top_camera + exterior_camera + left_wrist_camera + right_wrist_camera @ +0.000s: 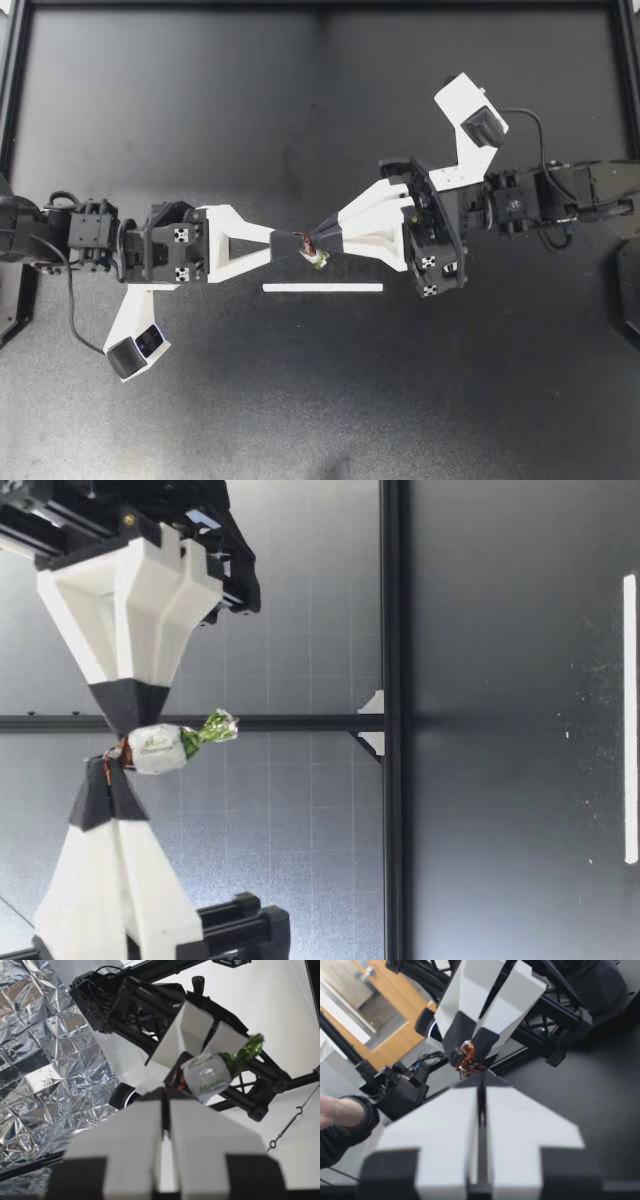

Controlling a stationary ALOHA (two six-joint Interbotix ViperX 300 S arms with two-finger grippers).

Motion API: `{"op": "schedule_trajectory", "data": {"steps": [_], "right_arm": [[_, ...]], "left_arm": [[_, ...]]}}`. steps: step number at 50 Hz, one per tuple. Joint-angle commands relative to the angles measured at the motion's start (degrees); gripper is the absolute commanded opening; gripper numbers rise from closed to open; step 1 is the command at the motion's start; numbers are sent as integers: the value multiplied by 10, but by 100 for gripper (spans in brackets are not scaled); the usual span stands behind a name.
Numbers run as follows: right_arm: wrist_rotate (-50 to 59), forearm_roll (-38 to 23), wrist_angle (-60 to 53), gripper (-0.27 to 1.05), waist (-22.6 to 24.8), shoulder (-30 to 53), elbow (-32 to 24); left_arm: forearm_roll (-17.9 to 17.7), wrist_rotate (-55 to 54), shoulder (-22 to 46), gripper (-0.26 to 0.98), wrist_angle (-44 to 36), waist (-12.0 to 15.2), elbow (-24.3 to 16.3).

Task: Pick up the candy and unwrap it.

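Top view: left gripper (289, 243) and right gripper (323, 238) meet tip to tip over the middle of the table (200, 120), with the candy (316, 256) at the junction, just beside the white strip (322, 288) as seen from above. Low view puts the candy (158, 748) in the air, well above the table, its green twisted tail (210, 727) hanging free below. Both grippers are closed. The left pinches the orange-brown end (466, 1057) of the wrapper, and the right nips the wrapper right next to it, as far as the wrist views show. Handling guess: light, small and hard inside, with a thin crinkly foil that is slippery and tears easily. Best holds are the twisted ends, not the round body, so the free green tail looks like the spot for a regrip. No container anywhere in view, nothing to report there.
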Motion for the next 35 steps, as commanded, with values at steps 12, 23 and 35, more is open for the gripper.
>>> {"op": "schedule_trajectory", "data": {"steps": [12, 23, 35], "right_arm": [[-19, 0, 27, -19, -22, -36, 4], [-40, -1, 28, -16, -40, -73, 29], [-67, -4, -22, 42, -30, -61, 25]], "left_arm": [[-8, -3, -13, -16, -14, 0, 4], [-8, -4, -17, -16, -15, 0, 8], [-8, -4, -17, -16, -21, 0, 2]]}}
